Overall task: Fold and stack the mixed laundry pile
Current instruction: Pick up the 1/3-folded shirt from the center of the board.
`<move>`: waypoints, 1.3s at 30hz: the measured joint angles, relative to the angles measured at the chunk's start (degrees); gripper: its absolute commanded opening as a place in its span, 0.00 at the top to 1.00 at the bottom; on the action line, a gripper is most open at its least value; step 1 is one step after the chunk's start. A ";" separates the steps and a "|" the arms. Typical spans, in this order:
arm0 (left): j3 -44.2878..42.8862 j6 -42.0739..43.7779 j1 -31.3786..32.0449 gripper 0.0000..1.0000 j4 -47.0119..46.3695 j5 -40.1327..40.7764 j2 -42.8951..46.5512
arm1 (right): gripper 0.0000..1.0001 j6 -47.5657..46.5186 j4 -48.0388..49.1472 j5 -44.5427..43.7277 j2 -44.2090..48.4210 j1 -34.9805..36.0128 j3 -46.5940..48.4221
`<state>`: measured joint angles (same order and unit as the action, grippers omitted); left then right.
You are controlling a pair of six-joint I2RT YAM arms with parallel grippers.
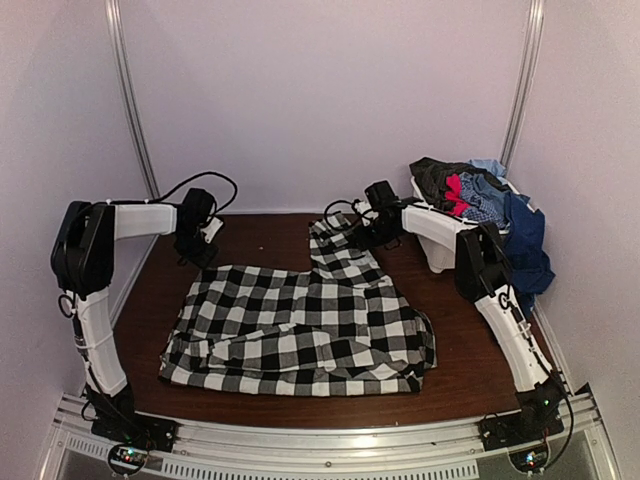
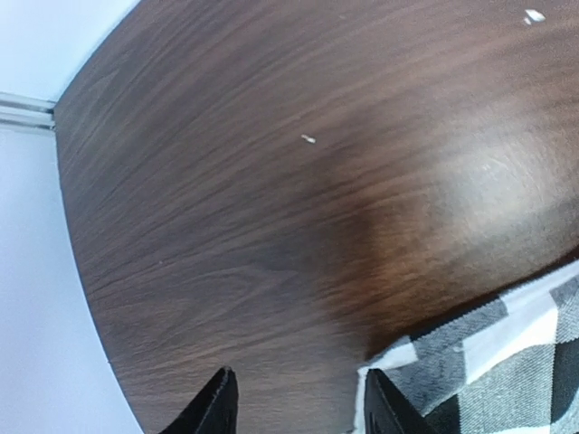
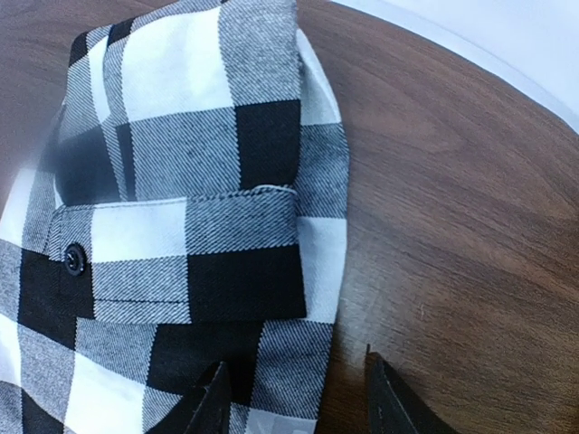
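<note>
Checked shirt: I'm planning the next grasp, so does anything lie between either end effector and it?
Nothing visible does. The left end effector is open over bare table, with the checked shirt corner right beside one finger. The right end effector is open directly above the sleeve cuff. The other garments are piled at the far right.

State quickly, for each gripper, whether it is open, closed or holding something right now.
Left gripper: open, holding nothing, over the table beside the checked shirt.
Right gripper: open, holding nothing, jaws apart over the shirt's cuff.
</note>
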<state>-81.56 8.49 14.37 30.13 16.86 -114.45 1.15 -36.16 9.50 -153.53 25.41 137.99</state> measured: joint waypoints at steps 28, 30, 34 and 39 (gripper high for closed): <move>-8.85 1.33 -8.76 0.53 5.77 -27.98 -6.12 | 1.00 -0.68 -0.46 1.38 5.03 1.20 -3.30; -8.87 1.55 -10.01 0.51 6.45 -31.17 -6.60 | 1.00 0.42 0.02 2.99 6.84 0.66 -3.32; -9.03 1.81 -11.58 0.48 7.45 -36.17 -7.54 | 1.00 2.10 1.49 5.81 10.01 -0.11 -3.30; -9.11 1.95 -11.58 0.45 8.17 -39.87 -9.44 | 1.00 3.45 2.40 8.24 10.82 -0.17 -3.30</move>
<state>-90.67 10.44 2.79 38.30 -23.00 -123.90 4.60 -33.76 17.74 -142.71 25.23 134.69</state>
